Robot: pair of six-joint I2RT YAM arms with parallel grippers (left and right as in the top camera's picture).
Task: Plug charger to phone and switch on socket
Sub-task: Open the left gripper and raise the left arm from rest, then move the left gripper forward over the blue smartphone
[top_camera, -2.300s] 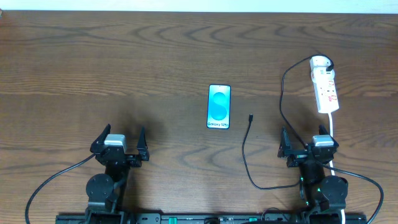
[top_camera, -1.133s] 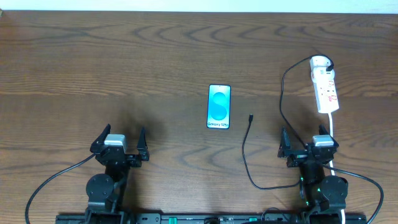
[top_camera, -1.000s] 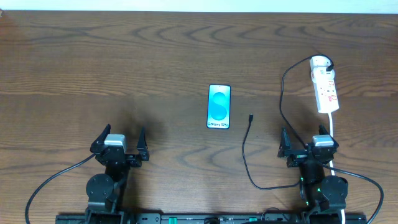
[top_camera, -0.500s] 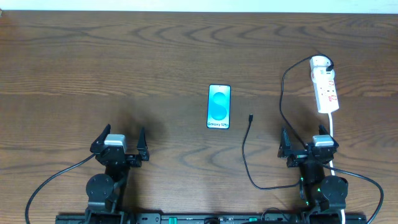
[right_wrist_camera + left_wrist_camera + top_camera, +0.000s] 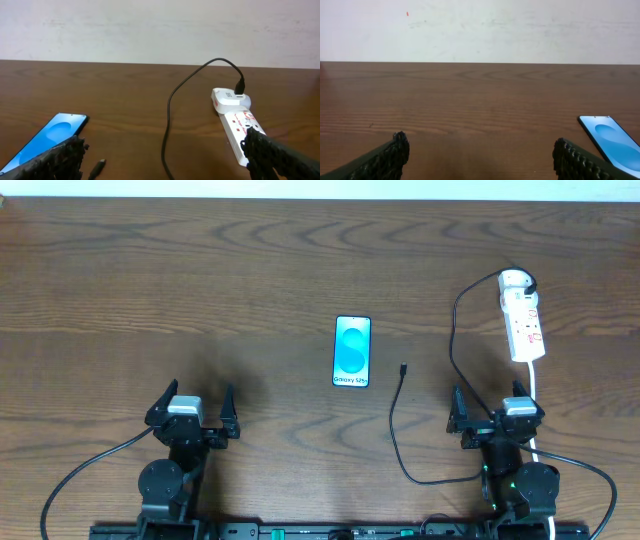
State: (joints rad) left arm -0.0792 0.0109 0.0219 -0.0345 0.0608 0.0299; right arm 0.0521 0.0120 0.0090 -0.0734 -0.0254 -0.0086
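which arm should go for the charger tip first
Right. The charger tip lies close ahead of the open right claw, slightly to its left; the left claw sits much farther off, on the other side of the phone.

Both arms folded low at near edge, side by side, well apart. Left arm (image 5: 165, 475): wrist level, left fingers (image 5: 232, 412) spread wide, nothing between, tips pointing forward. Right arm (image 5: 527, 480): same pose, right fingers (image 5: 455, 412) equally wide, gripping nothing. Wrist views: dark ribbed finger pads (image 5: 390, 157) at lower corners, big gap between.
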